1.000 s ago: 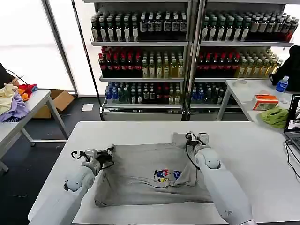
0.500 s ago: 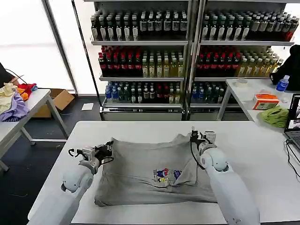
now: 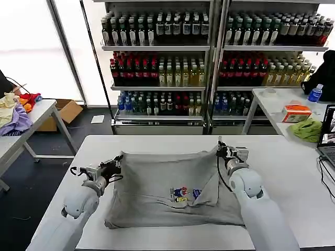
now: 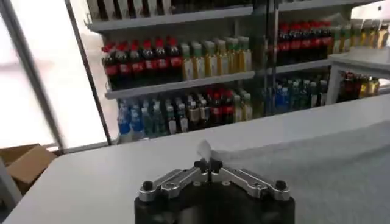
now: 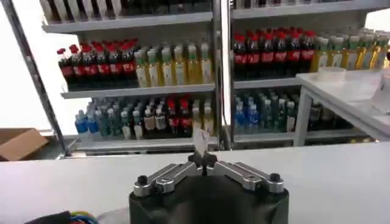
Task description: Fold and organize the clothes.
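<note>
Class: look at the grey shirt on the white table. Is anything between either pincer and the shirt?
No. Both pincers are already on the shirt: the left pincer is shut on its far left corner, and the right pincer is shut on its far right corner. Nothing lies between.

The shirt [image 3: 167, 183] is soft matt grey cloth, lightly creased, its chest print [image 3: 181, 194] a flat multicoloured patch. The table [image 3: 293, 172] is smooth matt white. Each gripper, left [image 4: 207, 163] and right [image 5: 204, 158], has dull silvery metal fingers on a glossy black plastic body. The arm shells look smooth, faintly shiny white plastic
</note>
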Controlling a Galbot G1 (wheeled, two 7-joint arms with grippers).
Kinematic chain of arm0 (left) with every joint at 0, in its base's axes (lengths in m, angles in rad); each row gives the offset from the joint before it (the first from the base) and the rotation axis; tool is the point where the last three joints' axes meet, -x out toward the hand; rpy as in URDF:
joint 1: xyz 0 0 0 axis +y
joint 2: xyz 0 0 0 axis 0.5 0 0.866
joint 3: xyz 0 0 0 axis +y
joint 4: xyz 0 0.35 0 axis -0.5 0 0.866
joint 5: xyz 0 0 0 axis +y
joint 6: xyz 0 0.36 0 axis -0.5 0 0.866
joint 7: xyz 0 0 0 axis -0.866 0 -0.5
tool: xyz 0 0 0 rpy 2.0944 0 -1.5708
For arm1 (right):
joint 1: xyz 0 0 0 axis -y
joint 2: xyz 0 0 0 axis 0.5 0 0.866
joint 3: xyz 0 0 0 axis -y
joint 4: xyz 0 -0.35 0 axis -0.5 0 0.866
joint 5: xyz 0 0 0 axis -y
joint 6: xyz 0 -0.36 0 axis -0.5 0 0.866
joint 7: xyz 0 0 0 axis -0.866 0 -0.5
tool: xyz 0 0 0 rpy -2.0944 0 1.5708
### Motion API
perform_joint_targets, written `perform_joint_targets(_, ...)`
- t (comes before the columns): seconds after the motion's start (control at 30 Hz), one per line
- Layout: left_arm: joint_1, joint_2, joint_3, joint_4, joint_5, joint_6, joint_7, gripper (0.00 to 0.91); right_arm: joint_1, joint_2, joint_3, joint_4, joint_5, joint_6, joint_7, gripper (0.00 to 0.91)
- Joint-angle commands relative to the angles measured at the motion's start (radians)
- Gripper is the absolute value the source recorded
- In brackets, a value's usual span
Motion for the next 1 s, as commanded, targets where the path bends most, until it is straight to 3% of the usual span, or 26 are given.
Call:
perform_joint_targets(0.03, 0.129, 0.008, -0.018, -0.077, 0.043, -0.01, 0.01, 0.0, -0.206, -0.003, 0.024, 0.179, -0.012, 0.009, 0.009, 0.0)
perform_joint_targets(0.67, 0.276, 0.012, -0.052, -0.183, 0.096, 0.004, 0.018, 0.0, -0.538, 0.009, 0.137, 0.372, -0.077, 0.057, 0.024, 0.0)
perform_joint_targets(1.0, 0.346, 0.017, -0.075, -0.218, 0.12, 0.005, 0.019, 0.0, -0.643, 0.04, 0.139, 0.411, -0.146, 0.09, 0.028, 0.0)
